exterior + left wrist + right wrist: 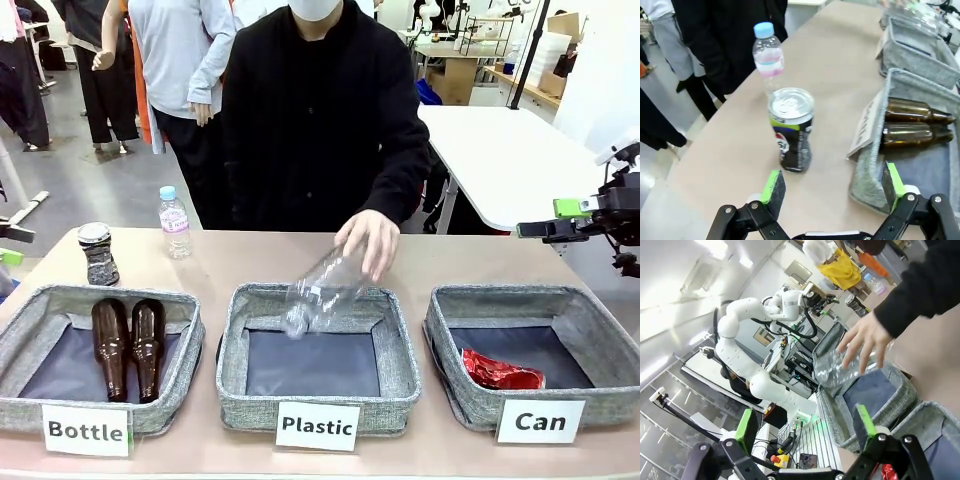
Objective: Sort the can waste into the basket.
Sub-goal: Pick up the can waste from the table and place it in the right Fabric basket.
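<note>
You are seeing the red can [502,371] lying inside the Can basket [530,294]. The dark can [791,130] is standing upright on the table [840,65], just ahead of your left gripper [833,172], whose jaws are spreading wide. Your right gripper [805,414] is hanging with its jaws released too.

Three grey woven baskets stand on the desk [250,262]: the Bottle basket [110,293], the Plastic basket [400,350] and the Can basket [505,295]. Three white cards front them, one each: the Bottle card [87,430], the Plastic card [318,426] and the Can card [540,421]. There are two brown glass bottles [109,345] [148,345], two clear plastic bottles, one blue-capped bottle [174,222] and one tilted bottle [320,290], and two crushed cans, a red can [502,372] and a dark can [98,255] with a silver top.
</note>
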Available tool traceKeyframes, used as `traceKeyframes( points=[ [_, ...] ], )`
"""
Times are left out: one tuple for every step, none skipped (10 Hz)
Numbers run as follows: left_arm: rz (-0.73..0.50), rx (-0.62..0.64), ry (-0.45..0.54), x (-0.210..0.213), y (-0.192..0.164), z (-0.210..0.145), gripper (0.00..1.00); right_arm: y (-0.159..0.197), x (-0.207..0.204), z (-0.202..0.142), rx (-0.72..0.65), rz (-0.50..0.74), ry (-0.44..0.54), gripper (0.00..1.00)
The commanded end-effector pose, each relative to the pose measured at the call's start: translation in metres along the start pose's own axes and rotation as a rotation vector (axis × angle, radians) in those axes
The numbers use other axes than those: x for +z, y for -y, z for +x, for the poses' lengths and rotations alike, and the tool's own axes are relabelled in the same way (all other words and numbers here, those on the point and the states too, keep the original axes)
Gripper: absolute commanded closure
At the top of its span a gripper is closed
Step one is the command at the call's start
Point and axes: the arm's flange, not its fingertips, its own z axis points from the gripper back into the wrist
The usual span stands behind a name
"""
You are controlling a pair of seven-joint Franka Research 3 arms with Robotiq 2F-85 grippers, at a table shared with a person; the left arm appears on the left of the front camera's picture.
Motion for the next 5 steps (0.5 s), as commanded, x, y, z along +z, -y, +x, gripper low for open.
traceKeyframes(
  points=[
    [0.048,-0.05,0.027,-0.016,-0.015,-0.006,0.0,-0.002,0.001,0.0,0.006,-0.015,-0.011,0.0],
    [0.052,-0.066,0.034,-0.024,-0.02,-0.01,0.0,-0.002,0.001,0.0,0.006,-0.015,-0.011,0.0],
    [0.057,-0.063,0.051,-0.032,-0.029,-0.01,0.0,-0.002,0.001,0.0,0.006,-0.015,-0.011,0.0],
    [0.053,-0.052,0.05,-0.039,-0.037,-0.009,0.0,-0.002,0.001,0.0,0.006,-0.015,-0.011,0.0],
    [0.047,-0.039,0.051,-0.046,-0.041,-0.01,0.0,-0.002,0.001,0.0,0.006,-0.015,-0.011,0.0]
  ],
)
